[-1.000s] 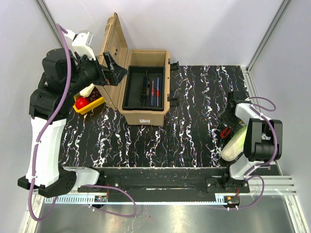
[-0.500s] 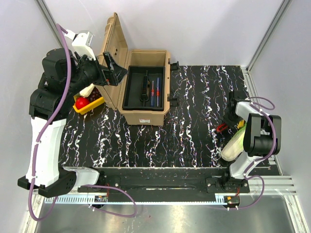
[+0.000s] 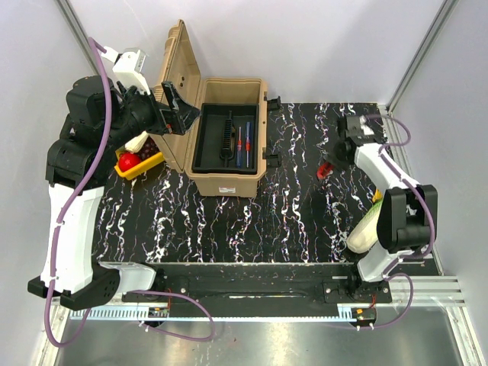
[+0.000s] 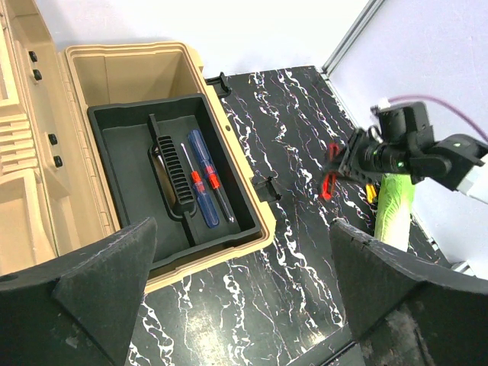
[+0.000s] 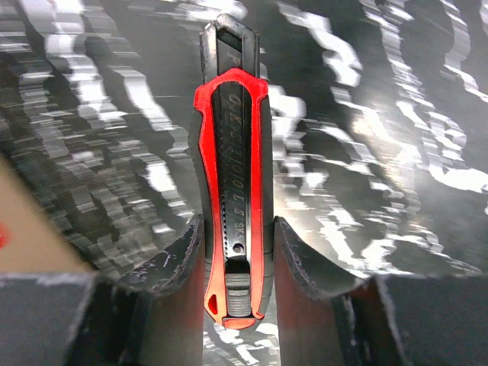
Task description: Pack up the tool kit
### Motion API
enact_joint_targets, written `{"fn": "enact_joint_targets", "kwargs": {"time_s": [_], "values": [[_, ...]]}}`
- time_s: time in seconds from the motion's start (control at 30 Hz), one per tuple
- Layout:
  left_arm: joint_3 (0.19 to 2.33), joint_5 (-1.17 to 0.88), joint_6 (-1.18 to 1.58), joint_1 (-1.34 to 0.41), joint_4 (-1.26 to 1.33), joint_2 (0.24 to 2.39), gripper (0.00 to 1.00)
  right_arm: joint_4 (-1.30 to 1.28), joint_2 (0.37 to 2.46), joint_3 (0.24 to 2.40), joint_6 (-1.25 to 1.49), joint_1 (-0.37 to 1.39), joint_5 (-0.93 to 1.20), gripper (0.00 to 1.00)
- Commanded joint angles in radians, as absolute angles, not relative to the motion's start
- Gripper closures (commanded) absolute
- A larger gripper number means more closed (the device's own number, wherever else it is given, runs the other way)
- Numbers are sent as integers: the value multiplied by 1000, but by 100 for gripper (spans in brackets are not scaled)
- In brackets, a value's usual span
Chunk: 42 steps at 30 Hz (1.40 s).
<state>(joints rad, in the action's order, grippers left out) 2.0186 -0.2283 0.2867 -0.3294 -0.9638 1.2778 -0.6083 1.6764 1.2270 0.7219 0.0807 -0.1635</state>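
Note:
The tan toolbox [image 3: 226, 183] stands open at the back, its lid [image 3: 181, 72] raised to the left. Its black inner tray [image 3: 210, 149] holds a black tool and two screwdrivers [image 4: 204, 181]. My right gripper [image 3: 332, 160] is shut on a red and black utility knife [image 5: 232, 191] and holds it above the table, right of the box. The knife also shows in the top view [image 3: 324, 169] and the left wrist view [image 4: 329, 181]. My left gripper [image 4: 244, 293] is open and empty, held high beside the lid [image 3: 177, 108].
A yellow tray [image 3: 149, 163] of fruit and vegetables sits left of the toolbox, under the left arm. A long green-white vegetable [image 3: 366, 225] and a small yellow item [image 3: 377, 196] lie near the right arm's base. Walls close in the table at the back and sides.
My right gripper has swung from the near right up and left toward the toolbox, carrying the utility knife. The left arm has not moved.

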Motion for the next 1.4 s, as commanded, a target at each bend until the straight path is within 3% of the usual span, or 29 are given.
{"fn": "enact_joint_targets", "kwargs": {"time_s": [0.0,0.33,0.67,1.07,1.37], "values": [[2022,-238,291,-333,-913,1256,1,-589,1580,1428,703,187,-131,91],[2026,-239,290,-333,-911,1255,1,-381,1641,1706,635,443,-3,92],[2034,-236,284,-333,-913,1255,1,-295,1899,1943,643,673,23,92],[2022,-216,270,-333,-920,1247,1,-468,2155,2219,673,802,-81,92],[2011,-212,265,-333,-920,1246,1,-581,2236,2293,701,815,-158,90]]}}
